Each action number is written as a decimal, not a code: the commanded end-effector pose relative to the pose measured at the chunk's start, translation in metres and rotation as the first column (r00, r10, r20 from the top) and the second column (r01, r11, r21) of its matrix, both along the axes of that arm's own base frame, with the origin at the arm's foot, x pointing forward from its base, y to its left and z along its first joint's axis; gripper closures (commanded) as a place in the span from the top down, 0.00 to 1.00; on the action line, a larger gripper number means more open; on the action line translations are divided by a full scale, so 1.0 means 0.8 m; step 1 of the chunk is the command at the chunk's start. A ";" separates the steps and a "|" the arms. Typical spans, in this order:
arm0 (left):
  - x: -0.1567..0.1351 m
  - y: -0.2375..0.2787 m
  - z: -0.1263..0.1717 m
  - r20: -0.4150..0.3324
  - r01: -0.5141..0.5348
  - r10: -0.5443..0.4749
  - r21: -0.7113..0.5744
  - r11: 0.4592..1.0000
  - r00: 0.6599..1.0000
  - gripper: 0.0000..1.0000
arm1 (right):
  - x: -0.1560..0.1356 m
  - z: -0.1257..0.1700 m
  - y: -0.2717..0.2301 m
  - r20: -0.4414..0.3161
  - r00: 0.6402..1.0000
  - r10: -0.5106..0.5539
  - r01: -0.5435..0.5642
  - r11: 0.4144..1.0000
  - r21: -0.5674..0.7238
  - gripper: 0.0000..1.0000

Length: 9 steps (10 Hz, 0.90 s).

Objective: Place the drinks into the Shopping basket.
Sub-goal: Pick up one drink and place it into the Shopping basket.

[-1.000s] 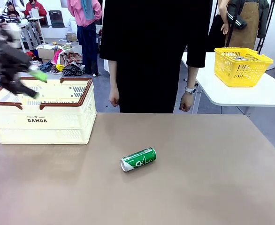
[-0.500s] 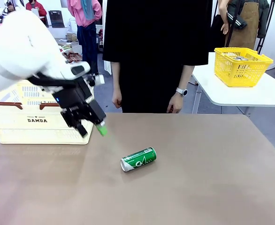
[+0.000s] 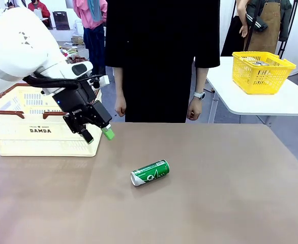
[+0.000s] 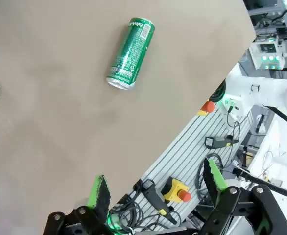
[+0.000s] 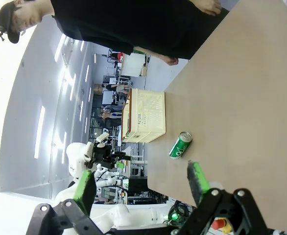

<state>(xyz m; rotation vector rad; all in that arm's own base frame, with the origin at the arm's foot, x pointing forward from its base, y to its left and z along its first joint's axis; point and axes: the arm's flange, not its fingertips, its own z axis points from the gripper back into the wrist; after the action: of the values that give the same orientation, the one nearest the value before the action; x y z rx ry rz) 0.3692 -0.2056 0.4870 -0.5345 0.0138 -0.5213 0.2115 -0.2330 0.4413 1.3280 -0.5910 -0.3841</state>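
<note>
A green drink can (image 3: 150, 173) lies on its side near the middle of the brown table, a silver end facing front-left. The cream Shopping basket (image 3: 42, 133) with a brown rim stands at the back left. My left gripper (image 3: 98, 135) hangs open and empty in front of the basket's right corner, up and to the left of the can. In the left wrist view the can (image 4: 131, 54) lies well beyond the open gripper (image 4: 155, 185). The right gripper (image 5: 141, 185) is open and empty, with the can (image 5: 180, 145) and the basket (image 5: 146, 122) far off.
A person in black stands at the table's far edge, hands (image 3: 120, 108) hanging at the sides. A yellow mesh basket (image 3: 261, 71) sits on a separate white table at the back right. Bare tabletop (image 3: 225, 193) surrounds the can.
My left arm has swung from over the basket at far left rightward and down to the basket's right front corner. The can has not moved.
</note>
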 end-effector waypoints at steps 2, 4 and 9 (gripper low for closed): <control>-0.022 -0.108 0.014 0.240 0.119 -0.171 0.215 0.969 0.956 1.00 | 0.004 0.004 -0.001 0.036 0.999 -0.007 0.007 1.000 0.007 1.00; 0.000 -0.167 0.001 0.259 0.089 -0.172 0.304 0.948 0.950 1.00 | 0.004 0.004 -0.001 0.036 0.999 -0.007 0.007 1.000 0.007 1.00; 0.052 -0.255 -0.034 0.127 -0.001 -0.061 0.437 0.899 0.990 1.00 | 0.004 0.004 -0.001 0.036 0.999 -0.007 0.007 1.000 0.007 1.00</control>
<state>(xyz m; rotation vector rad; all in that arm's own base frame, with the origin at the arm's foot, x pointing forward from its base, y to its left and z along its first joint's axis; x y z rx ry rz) 0.4069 -0.3901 0.4481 -0.0630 -0.0038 -0.5832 0.2116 -0.2329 0.4414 1.3279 -0.5910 -0.3844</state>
